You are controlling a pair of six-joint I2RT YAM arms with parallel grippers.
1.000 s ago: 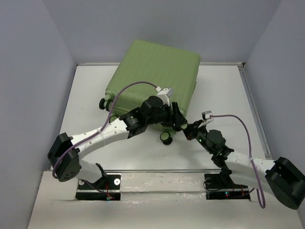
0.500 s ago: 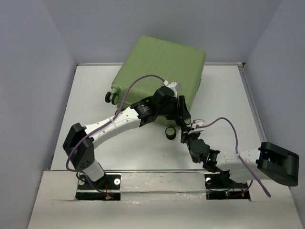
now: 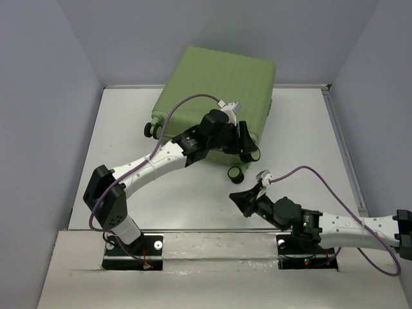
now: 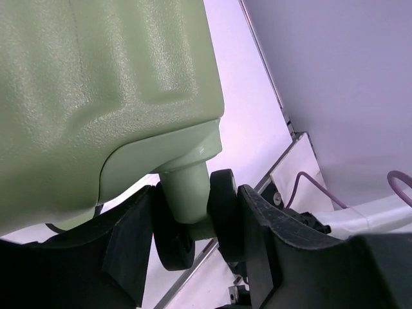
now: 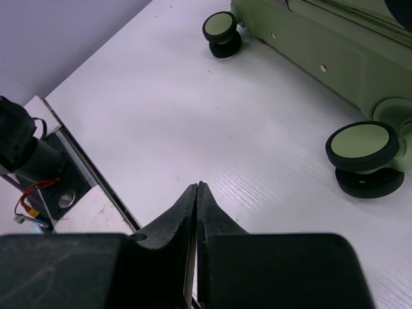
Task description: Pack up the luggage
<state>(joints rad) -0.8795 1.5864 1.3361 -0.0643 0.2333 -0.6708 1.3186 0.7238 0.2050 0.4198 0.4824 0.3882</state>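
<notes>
Green luggage [image 3: 219, 84] is clamped at a black wheel [image 4: 224, 206] by the left gripper [image 4: 193, 248]; the right gripper [image 5: 197, 190] is seen pinched closed near the luggage.

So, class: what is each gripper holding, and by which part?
The left gripper clamps the luggage by a corner wheel; the right gripper is shut, holding nothing.

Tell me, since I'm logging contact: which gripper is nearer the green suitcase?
Left. The left gripper has its fingers clamped on a corner wheel of the suitcase; the right gripper, shut, hangs over the table nearer the robot, apart from the suitcase.
</notes>
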